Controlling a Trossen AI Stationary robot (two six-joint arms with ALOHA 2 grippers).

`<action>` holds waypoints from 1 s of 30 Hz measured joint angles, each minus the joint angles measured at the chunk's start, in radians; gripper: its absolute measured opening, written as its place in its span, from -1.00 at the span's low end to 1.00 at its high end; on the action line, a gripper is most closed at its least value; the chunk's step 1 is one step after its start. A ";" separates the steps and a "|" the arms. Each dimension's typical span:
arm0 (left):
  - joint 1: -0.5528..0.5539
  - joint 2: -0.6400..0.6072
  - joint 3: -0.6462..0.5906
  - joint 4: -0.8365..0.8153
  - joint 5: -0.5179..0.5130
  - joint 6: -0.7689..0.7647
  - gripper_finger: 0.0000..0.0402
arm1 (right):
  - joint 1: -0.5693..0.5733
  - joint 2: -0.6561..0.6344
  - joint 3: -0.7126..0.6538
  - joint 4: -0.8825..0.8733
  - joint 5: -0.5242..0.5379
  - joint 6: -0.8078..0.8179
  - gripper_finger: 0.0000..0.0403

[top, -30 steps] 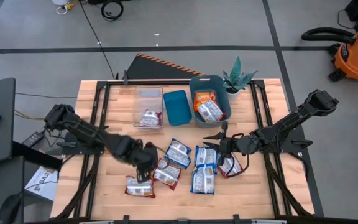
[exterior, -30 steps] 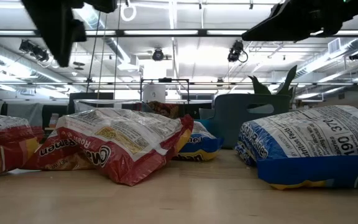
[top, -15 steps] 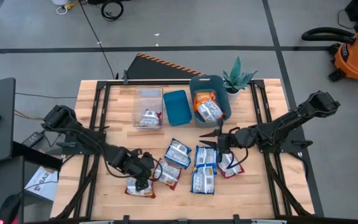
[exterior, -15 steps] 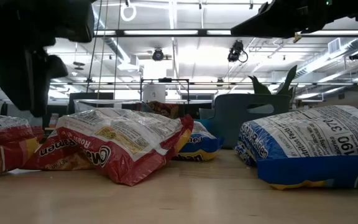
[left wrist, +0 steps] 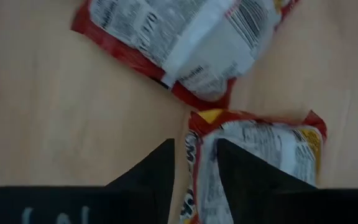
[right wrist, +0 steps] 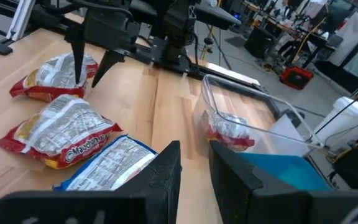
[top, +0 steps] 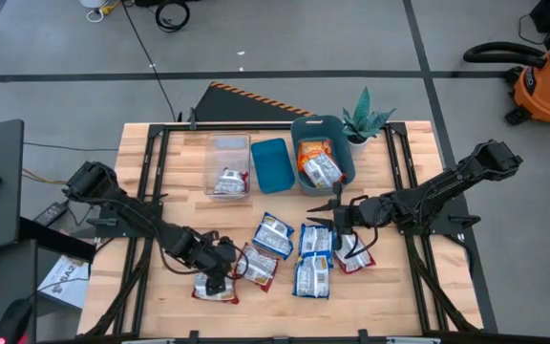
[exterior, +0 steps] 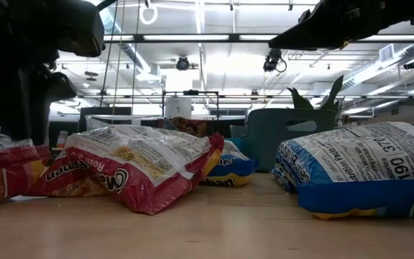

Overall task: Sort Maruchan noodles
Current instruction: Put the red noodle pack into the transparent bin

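Observation:
Several Maruchan packets lie flat on the wood table (top: 160,172): red-trimmed ones (top: 256,268) (top: 353,258) and blue-trimmed ones (top: 275,234) (top: 311,277). My left gripper (top: 220,277) is open and points down over the near-left red packet (top: 213,289). In the left wrist view its fingers (left wrist: 160,168) stand on either side of that packet's edge (left wrist: 194,134). My right gripper (top: 315,214) is open and empty, hovering above the blue packets (top: 315,239). One red packet lies in the clear bin (top: 227,153); orange ones lie in the dark teal bin (top: 299,129). My left gripper comes at the near-left red packet (right wrist: 51,74) from above, with one finger (right wrist: 76,59) over the packet's top and the other beside its end. Whether the fingers touch the wrapper I cannot tell.
A teal lid or tray (top: 272,164) lies between the two bins. A small plant (top: 366,119) stands at the far right. Bare wood shows left of the clear bin and along the near edge (top: 380,306). Black frame rails run down both table sides.
My left gripper has moved toward the table's near edge and come down from above the red packets to table height over the near-left red packet, still open. The packets have stayed where they were.

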 joint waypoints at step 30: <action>0.083 -0.106 0.015 -0.127 0.089 0.128 -0.98 | 0.003 0.000 0.000 -0.013 0.000 0.018 -0.56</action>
